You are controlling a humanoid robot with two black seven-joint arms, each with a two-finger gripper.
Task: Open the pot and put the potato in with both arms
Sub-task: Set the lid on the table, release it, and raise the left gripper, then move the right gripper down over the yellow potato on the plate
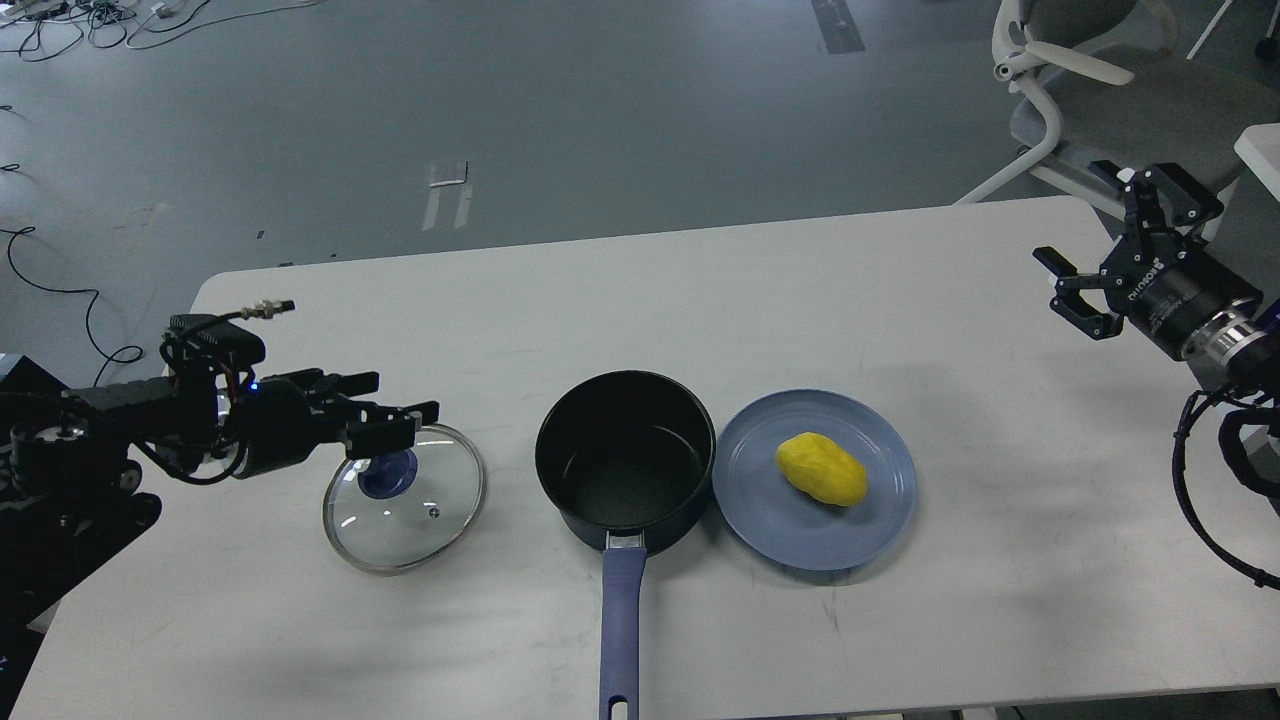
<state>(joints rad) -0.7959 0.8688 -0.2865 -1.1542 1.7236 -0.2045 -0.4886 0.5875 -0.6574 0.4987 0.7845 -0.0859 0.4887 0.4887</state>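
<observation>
Pot uncovered, mid tabletop toward near edge, handle pointing at near edge. Lid flat on tabletop left of pot. My left gripper over lid's knob, fingers apart. Potato on plate touching pot's right side. My right gripper near right edge, fingers apart, well apart from potato.

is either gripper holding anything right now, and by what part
The left gripper sits at the lid's blue knob; it is open and holds nothing. The right gripper is open and empty.
</observation>
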